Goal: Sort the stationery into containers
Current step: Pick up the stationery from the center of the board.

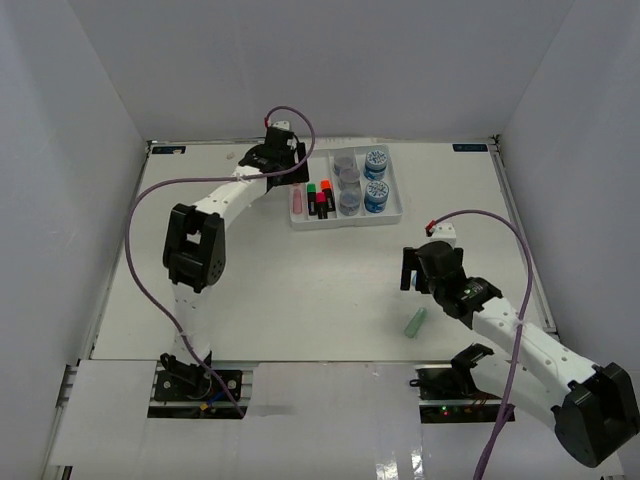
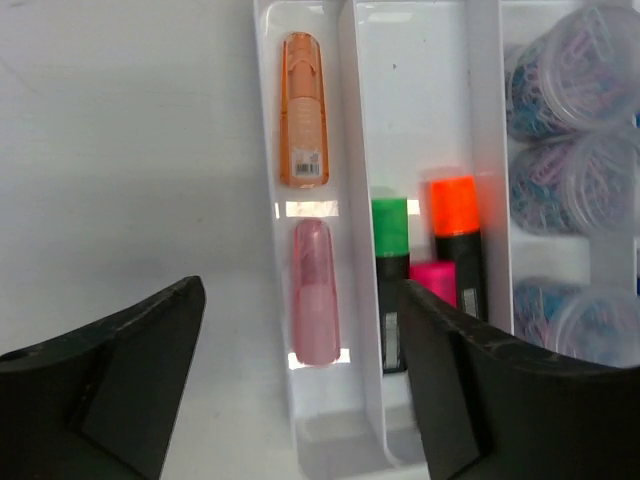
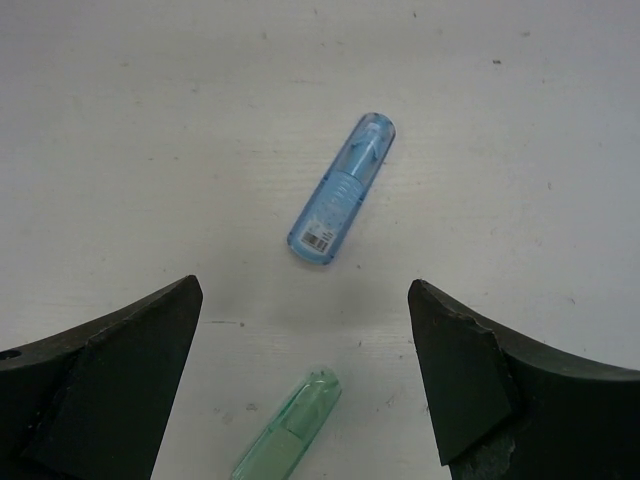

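Tray (image 1: 347,224): white plastic, rectangular, 4 long parallel compartments, smooth glossy walls (image 2: 350,150).

- Compartment 1, the tray's leftmost: pastel orange highlighter (image 2: 304,110) and pastel pink highlighter (image 2: 315,292) lying end to end. Both are stubby and round-ended, with translucent shells.
- Compartment 2: 3 black-bodied highlighters lying side by side, with opaque caps. These are the green-capped marker (image 2: 390,228), the orange-capped marker (image 2: 455,205) and the pink-capped marker (image 2: 434,280).
- Compartment 3: 3 grey jars (image 1: 348,180) in a row. They are round and clear-walled, with a tangle of pink and blue bits inside (image 2: 560,85).
- Compartment 4, the tray's rightmost: 2 blue-labelled jars (image 1: 376,194).

Off the tray, on the matte white table (image 1: 250,290), well apart from the tray's near right corner:

- Blue highlighter (image 3: 342,188): translucent, lying flat, with a barcode sticker at one end.
- Mint highlighter (image 3: 290,425): translucent green, lying just beyond it from the tray.

Left gripper (image 2: 300,288): black fingers spread wide, nothing held. It sits above the tray's left side, over compartment 1.

Right gripper (image 3: 303,288): fingers wide apart, empty. It is well off the tray's near right corner, above the blue highlighter.
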Motion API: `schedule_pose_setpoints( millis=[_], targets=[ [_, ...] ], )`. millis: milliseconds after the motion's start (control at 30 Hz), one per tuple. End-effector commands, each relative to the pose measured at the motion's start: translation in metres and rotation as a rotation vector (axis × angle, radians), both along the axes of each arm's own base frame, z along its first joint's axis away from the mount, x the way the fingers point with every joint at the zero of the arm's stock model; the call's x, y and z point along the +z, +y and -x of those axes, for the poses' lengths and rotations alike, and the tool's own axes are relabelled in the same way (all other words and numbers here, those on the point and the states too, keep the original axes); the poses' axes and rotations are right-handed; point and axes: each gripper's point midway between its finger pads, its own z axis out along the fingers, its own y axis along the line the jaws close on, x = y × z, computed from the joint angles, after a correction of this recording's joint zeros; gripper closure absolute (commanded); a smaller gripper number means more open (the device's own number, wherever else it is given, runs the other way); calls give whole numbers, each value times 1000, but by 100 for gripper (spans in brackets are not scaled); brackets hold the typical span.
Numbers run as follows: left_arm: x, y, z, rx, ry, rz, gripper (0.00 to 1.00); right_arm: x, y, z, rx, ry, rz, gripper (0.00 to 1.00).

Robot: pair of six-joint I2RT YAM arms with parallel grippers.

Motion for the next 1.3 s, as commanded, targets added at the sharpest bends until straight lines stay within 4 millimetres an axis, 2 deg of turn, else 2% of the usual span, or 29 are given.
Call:
schedule_pose_setpoints(
  millis=[0,67,100,133,167,200,233,267,300,333,367,400,433,500,600,700,767,800,867,900,1033,1133,1267],
  targets=[
    [118,20,31,20,-195,54,6,3,-12,-10,-153,12,-32,10],
    [121,34,48,40,-189,33,2,-6,-15,-13,-189,46,-21,10],
    [104,44,62,50,-153,8,2,-9,-16,-15,-201,60,-19,10],
    [121,53,74,66,-183,15,2,-16,-19,-18,-227,84,-10,9],
    [120,58,83,72,-181,13,2,-17,-17,-21,-225,93,-21,9],
    [98,66,98,78,-136,-6,2,-18,-17,-27,-238,88,-41,6],
    [96,72,106,87,-132,-6,2,-21,-15,-29,-237,96,-51,5],
    [106,80,116,102,-161,-2,2,-28,-13,-30,-237,119,-67,2],
    [102,85,123,109,-157,-6,2,-31,-14,-33,-248,123,-76,0],
    [84,92,135,115,-125,-27,2,-33,-12,-36,-254,123,-81,0],
    [91,99,142,128,-147,-27,2,-35,-13,-38,-268,123,-82,3],
    [88,102,147,130,-146,-34,2,-37,-14,-40,-281,123,-83,7],
    [77,107,156,131,-126,-50,2,-43,-14,-41,-289,133,-82,9],
    [82,115,164,141,-151,-60,2,-47,-12,-43,-289,146,-96,11],
    [73,123,172,158,-164,-69,2,-56,-11,-46,-300,168,-103,16],
    [63,120,172,150,-166,-55,2,-64,-11,-47,-312,183,-104,24],
    [66,122,170,157,-169,-63,2,-70,-12,-46,-319,198,-95,29],
    [67,123,169,161,-172,-69,2,-71,-13,-47,-322,202,-91,37],
    [67,126,168,171,-175,-72,2,-75,-14,-45,-324,215,-77,45],
    [68,126,168,172,-176,-72,2,-77,-15,-44,-321,219,-64,54],
    [67,127,168,177,-173,-69,2,-81,-11,-42,-241,251,-19,68],
    [63,124,168,163,-161,-62,2,-65,9,-50,-151,211,-18,70],
    [58,124,166,172,-141,-68,2,-26,57,-65,17,120,-40,70]
  ],
)
